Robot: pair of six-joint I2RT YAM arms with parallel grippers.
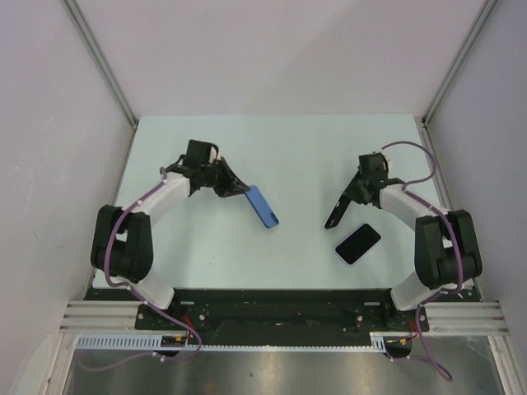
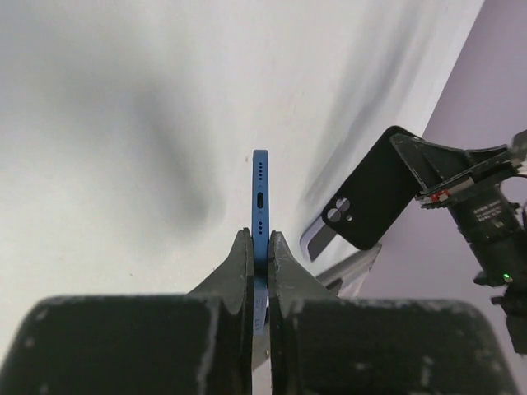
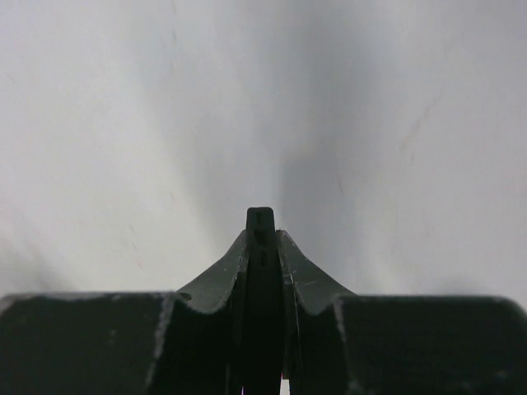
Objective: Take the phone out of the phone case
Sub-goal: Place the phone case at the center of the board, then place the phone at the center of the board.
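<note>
Phone and case look separated already, so main job seems done. Nearest, lower right of top view: dark slab (image 1: 357,243) flat on the table (image 1: 296,156), it's a phone. Mid-left, L gripper (image 2: 260,247) is clamped tight on the blue phone (image 2: 261,189), edge-on, port end poking out past the tips. Mid-right, well apart, R gripper (image 3: 262,239) is nearly closed on the thin black case (image 2: 366,206), empty, camera cut-out showing. Left, imo: just setting things down.
</note>
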